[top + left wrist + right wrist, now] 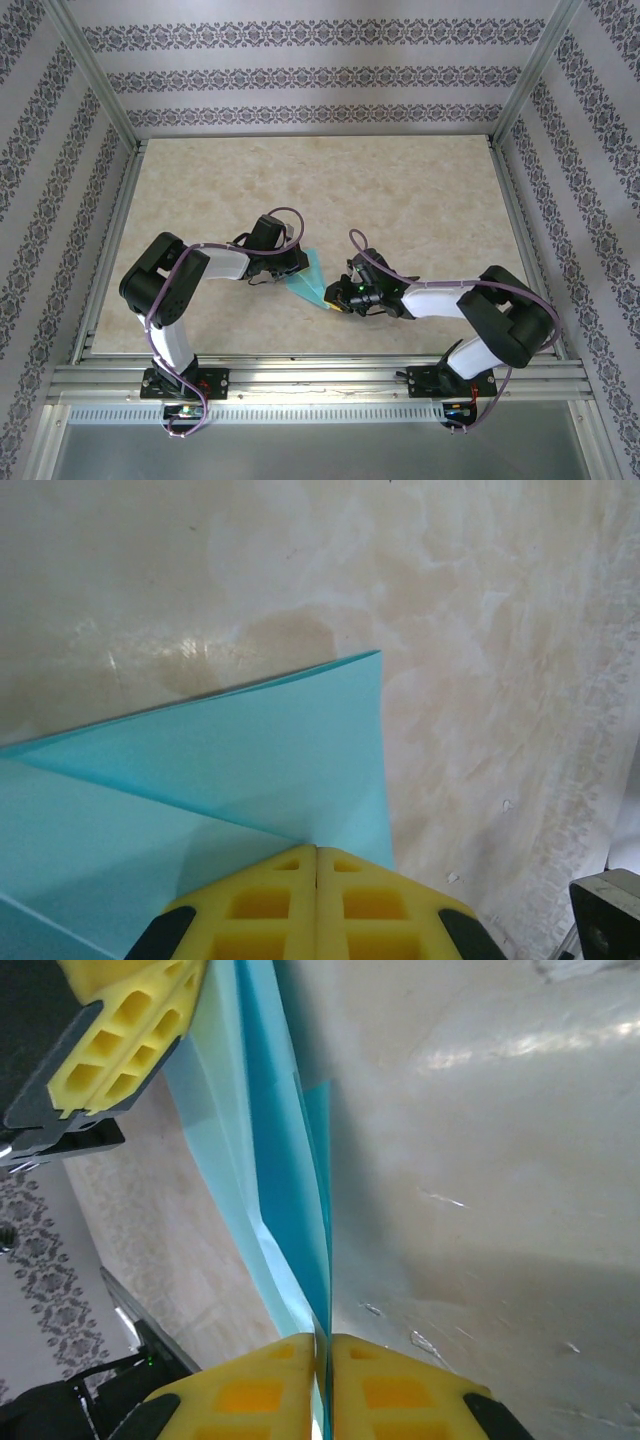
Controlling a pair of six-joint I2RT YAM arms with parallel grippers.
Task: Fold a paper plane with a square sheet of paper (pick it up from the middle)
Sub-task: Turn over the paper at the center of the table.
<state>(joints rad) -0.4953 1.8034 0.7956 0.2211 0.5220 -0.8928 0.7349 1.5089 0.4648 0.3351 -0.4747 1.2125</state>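
The square sheet of paper (312, 272), turquoise and folded into a creased wedge, is held up off the table between both grippers near the middle front. My left gripper (296, 268) is shut on its left side. In the left wrist view the yellow pads (290, 900) meet at a crease of the paper (260, 750), with the left gripper (316, 852) pinching it. My right gripper (333, 297) is shut on the paper's lower right end. In the right wrist view the right gripper (327, 1342) clamps the thin layered edge of the paper (285, 1160), and the left gripper's fingers (125, 1035) hold its far end.
The beige marbled table (300, 190) is bounded by aluminium rails (300, 375) at the front and sides, with patterned walls (300, 75) behind. Both arms reach inward, their wrists close together. A dark part of the right arm (605, 920) sits at the left wrist view's corner.
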